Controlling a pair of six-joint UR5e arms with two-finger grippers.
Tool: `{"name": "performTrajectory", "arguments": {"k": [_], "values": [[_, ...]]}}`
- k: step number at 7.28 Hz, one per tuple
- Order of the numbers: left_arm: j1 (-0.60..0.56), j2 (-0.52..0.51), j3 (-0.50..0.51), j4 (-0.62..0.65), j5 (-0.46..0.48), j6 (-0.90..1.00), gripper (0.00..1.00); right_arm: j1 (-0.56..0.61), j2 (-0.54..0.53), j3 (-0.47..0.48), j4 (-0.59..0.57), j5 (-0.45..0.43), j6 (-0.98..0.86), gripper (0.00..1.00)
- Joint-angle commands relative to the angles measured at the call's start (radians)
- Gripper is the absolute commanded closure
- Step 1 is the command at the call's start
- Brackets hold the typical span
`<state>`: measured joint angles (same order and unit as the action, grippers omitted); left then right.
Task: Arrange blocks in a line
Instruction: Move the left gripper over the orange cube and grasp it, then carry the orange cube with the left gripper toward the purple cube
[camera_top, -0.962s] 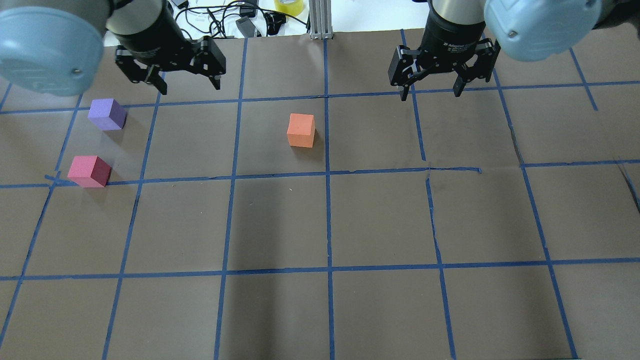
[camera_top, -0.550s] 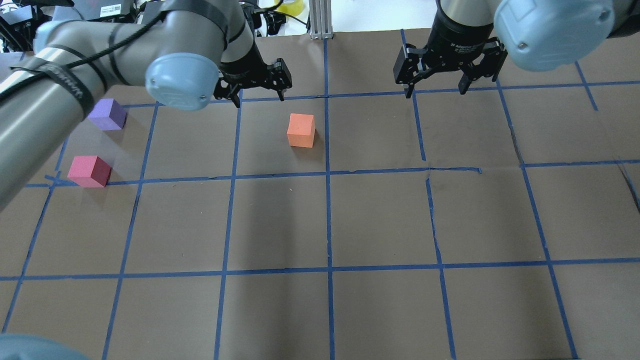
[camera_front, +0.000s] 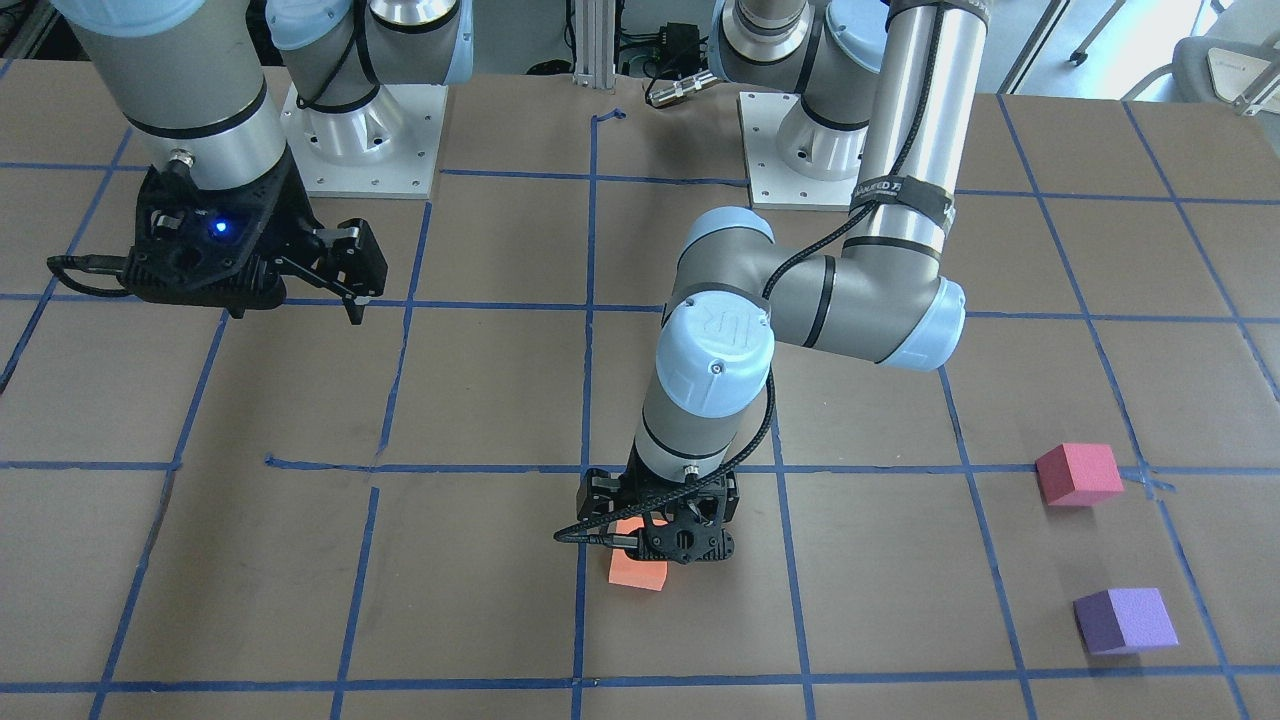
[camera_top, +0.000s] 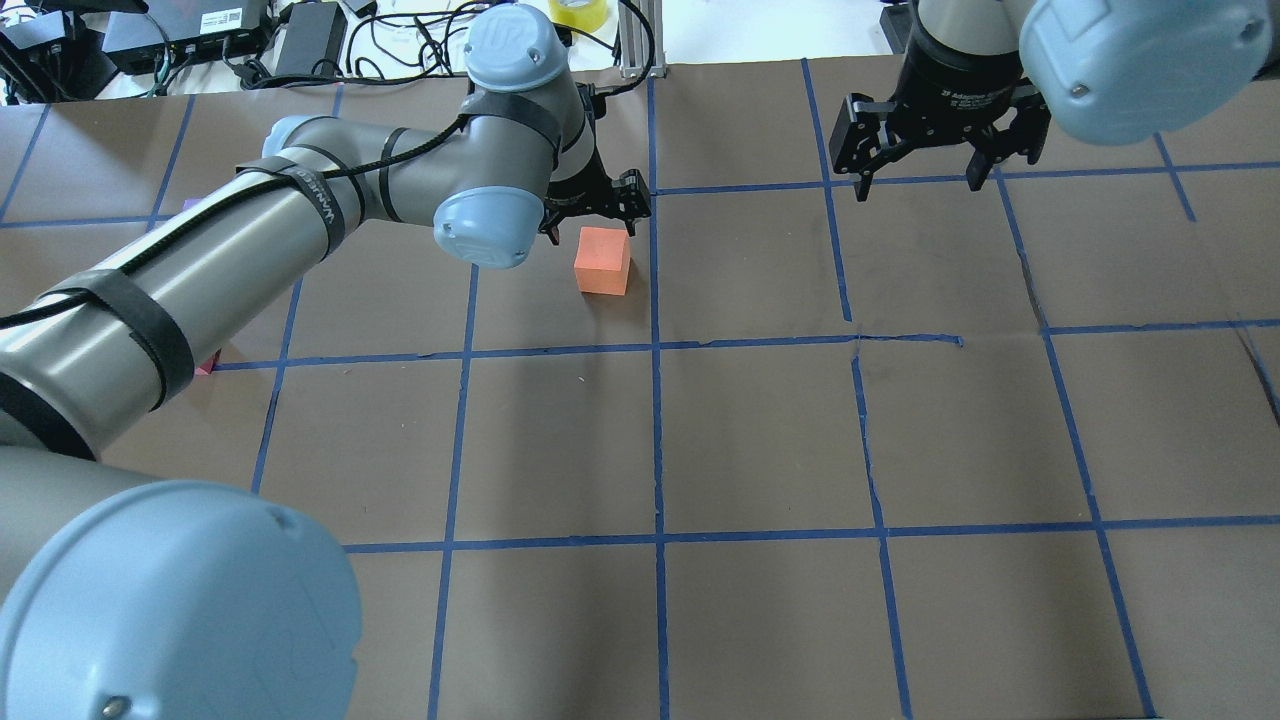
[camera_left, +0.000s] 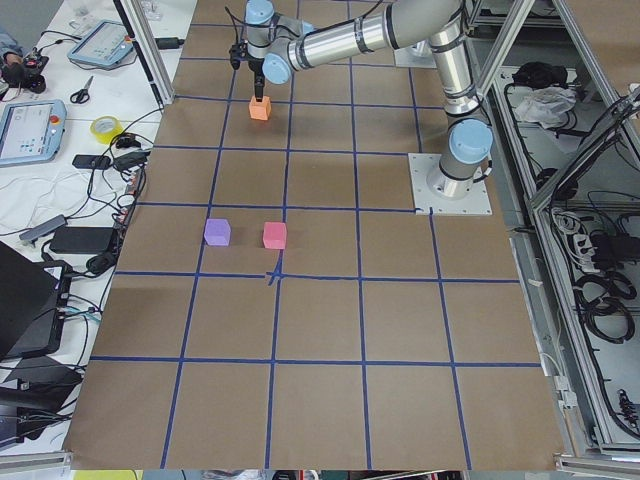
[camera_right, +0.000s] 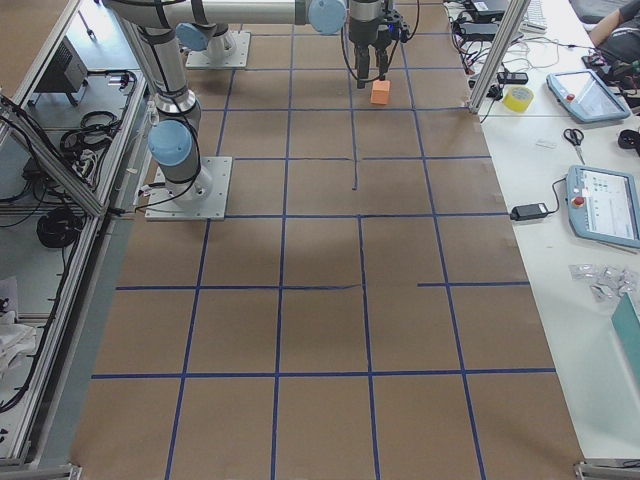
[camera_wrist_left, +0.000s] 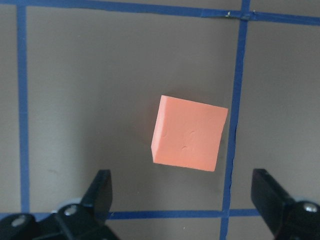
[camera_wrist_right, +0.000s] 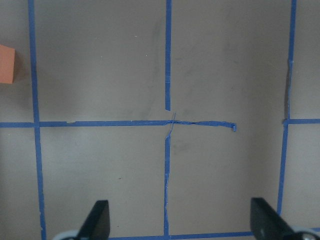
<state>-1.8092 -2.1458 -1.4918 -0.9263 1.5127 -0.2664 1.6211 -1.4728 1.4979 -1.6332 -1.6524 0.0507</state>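
The orange block (camera_top: 602, 262) sits on the brown table near the far centre, beside a blue tape line. My left gripper (camera_top: 597, 228) hangs open just above it; in the left wrist view its fingers (camera_wrist_left: 100, 192) stand wide either side of the block (camera_wrist_left: 189, 134). In the front view the left gripper (camera_front: 660, 530) partly covers the orange block (camera_front: 637, 572). The reddish-pink block (camera_front: 1078, 473) and the purple block (camera_front: 1125, 620) sit apart on the robot's left side, mostly hidden by the left arm in the overhead view. My right gripper (camera_top: 920, 185) is open and empty over the far right.
Blue tape lines (camera_top: 655, 540) mark a grid on the brown paper. A yellow tape roll (camera_top: 578, 12), cables and an aluminium post (camera_top: 635, 35) lie beyond the far edge. The arm bases (camera_front: 365, 130) stand at the robot's side.
My left arm has swung from the far left towards the centre and lowered its open gripper over the orange block. My right gripper has drifted slightly right. The blocks have not moved.
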Motion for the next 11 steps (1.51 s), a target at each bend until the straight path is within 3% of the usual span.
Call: {"name": "performTrajectory", "arguments": {"k": [1, 4, 5, 6, 7, 8, 9, 11], "values": [[-0.004, -0.048, 0.001, 0.088, 0.014, 0.018, 0.00, -0.009, -0.064, 0.039, 0.065, -0.003, -0.011, 0.00], [-0.004, -0.094, -0.001, 0.124, 0.029, 0.016, 0.02, -0.009, -0.109, 0.081, 0.075, 0.003, -0.014, 0.00], [-0.004, -0.098, 0.001, 0.148, 0.029, 0.009, 0.41, -0.013, -0.107, 0.081, 0.063, 0.003, -0.067, 0.00], [-0.004, -0.095, 0.001, 0.149, 0.053, 0.012, 0.59, -0.039, -0.107, 0.079, 0.024, 0.005, -0.124, 0.00], [-0.004, -0.076, -0.002, 0.138, 0.137, 0.035, 0.75, -0.064, -0.109, 0.081, 0.019, 0.005, -0.123, 0.00], [0.011, -0.056, 0.010, 0.135, 0.142, 0.035, 0.86, -0.061, -0.115, 0.081, 0.030, 0.008, -0.115, 0.00], [0.086, -0.011, 0.031, 0.066, 0.139, 0.035, 0.86, -0.061, -0.119, 0.085, 0.035, 0.031, -0.111, 0.00], [0.316, 0.093, 0.077, -0.139, 0.010, 0.079, 0.86, -0.058, -0.127, 0.085, 0.035, 0.057, -0.111, 0.00]]}}
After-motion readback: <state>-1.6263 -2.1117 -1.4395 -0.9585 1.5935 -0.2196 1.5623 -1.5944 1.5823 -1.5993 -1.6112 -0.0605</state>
